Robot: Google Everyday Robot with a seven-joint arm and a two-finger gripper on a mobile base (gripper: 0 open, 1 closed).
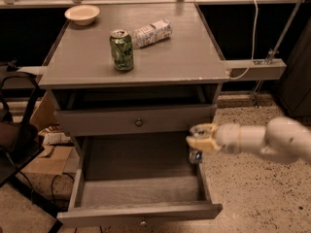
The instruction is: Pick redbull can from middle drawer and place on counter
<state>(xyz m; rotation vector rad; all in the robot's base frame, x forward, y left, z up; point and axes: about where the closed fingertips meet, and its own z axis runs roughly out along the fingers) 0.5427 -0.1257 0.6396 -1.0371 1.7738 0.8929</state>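
The middle drawer (pixel 141 191) is pulled wide open below the counter (pixel 165 57). My gripper (pixel 200 138) is at the drawer's right wall, near its back, well above the rim. Its yellowish fingers (pixel 203 129) are shut on the redbull can (pixel 195 156). The can's silver top shows between the fingers, its dark blue lower part hanging just under them over the drawer's right edge. My white arm (pixel 262 140) reaches in from the right.
A green can (pixel 121 49) stands on the counter, with a white-and-blue carton (pixel 152 32) lying behind it and a pale bowl (pixel 82 14) at the back left. The upper drawer front (pixel 138 122) is slightly open. A dark chair (pixel 14 130) and cardboard (pixel 48 154) are on the left.
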